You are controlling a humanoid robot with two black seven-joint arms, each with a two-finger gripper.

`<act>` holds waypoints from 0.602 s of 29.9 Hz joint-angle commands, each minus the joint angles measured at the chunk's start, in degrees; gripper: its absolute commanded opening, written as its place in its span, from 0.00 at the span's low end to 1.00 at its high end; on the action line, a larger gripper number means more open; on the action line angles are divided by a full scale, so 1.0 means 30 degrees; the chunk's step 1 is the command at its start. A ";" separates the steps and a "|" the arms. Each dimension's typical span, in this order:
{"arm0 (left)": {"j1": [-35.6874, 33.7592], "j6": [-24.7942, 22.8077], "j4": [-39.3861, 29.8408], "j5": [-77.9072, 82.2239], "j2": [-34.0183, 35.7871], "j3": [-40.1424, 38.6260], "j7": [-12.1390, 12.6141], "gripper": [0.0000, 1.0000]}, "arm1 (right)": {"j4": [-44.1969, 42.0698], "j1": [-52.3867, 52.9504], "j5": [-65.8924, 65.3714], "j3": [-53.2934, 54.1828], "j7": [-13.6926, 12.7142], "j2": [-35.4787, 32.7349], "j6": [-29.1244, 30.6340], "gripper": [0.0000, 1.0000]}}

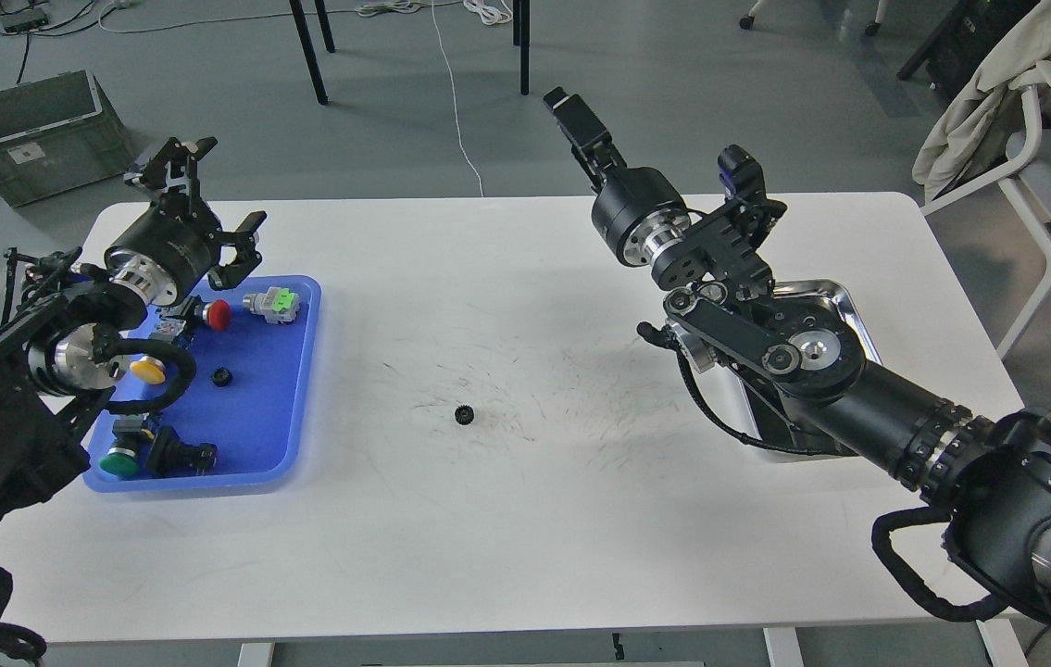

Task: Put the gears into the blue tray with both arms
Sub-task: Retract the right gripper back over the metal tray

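the tray (289, 389) at the left is bright blue. a black gear (221, 376) lies in it, with switches capped red (218, 315), green (281, 300), yellow (148, 371) and dark green (119, 463). another black gear (464, 414) sits on the white table (506, 537), which bears dark scuff marks near the middle. both arms are black with silver rings. the far floor is grey.
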 commanded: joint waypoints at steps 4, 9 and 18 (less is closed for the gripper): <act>0.0338 0.0031 -0.5403 0.3834 0.3308 0.0022 0.0166 0.98 | 0.1059 -0.2396 0.4197 0.4642 -0.0171 -0.2691 0.1115 0.95; 0.0572 0.0410 -1.0474 0.7436 0.6152 0.0958 0.0635 0.98 | 0.0066 -0.2894 1.1256 0.4821 -0.0348 -0.7084 0.5036 0.95; 0.0894 0.0763 -1.5225 1.7481 0.6979 0.2480 0.0636 0.98 | -0.1870 -0.5764 1.5280 0.5143 -0.0377 -0.9024 1.1136 0.95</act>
